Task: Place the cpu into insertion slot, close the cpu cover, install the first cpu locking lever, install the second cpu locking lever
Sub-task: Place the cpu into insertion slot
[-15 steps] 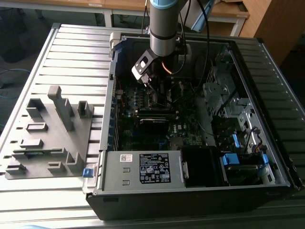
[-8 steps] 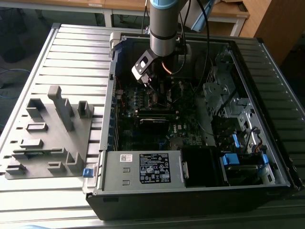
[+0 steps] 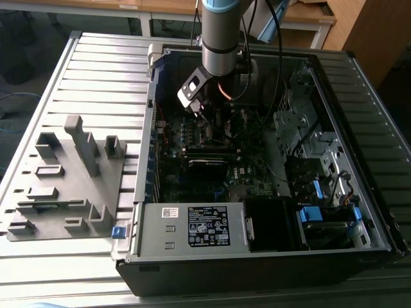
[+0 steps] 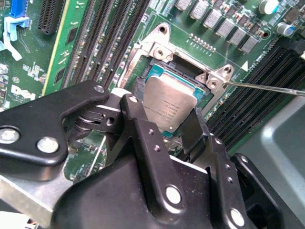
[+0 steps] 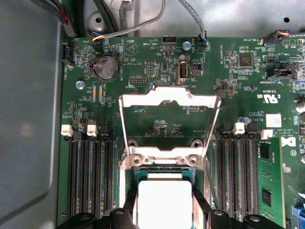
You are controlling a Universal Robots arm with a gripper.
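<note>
**Chip held over the open socket**

An open computer case (image 3: 257, 269) lies flat on a grey slatted table (image 3: 96, 64), with the insertion slot (image 4: 157, 50) deep inside it, towards the far wall in the exterior view. The arm (image 3: 221, 32) comes down from above the slot. A grey moulded rack (image 3: 64, 186) sits outside the case, well apart from the slot on the exterior view's left. The green circuit board (image 5: 157, 71) surrounds the slot on every side.

The gripper (image 4: 167, 119) hangs directly over the slot, its two black fingers (image 4: 138, 119) clamped on opposite edges of the cpu (image 4: 169, 102). Long black memory slots (image 5: 90, 176) run in banks on both sides of the insertion slot.

The cpu cover (image 5: 138, 99) stands swung open, hinged at the slot's silvery rim (image 5: 162, 160), and bare board shows through its square window. The slot itself is uncovered, and its dark inside shows just past the chip's edge in the second wrist view.

The cpu sits between the fingers right above the slot, metal top upwards (slightly tilted in the second wrist view). Whether its underside touches the slot, I cannot tell. A thin metal rod (image 4: 267, 88) sticks out sideways from one corner of the slot's rim.
</note>
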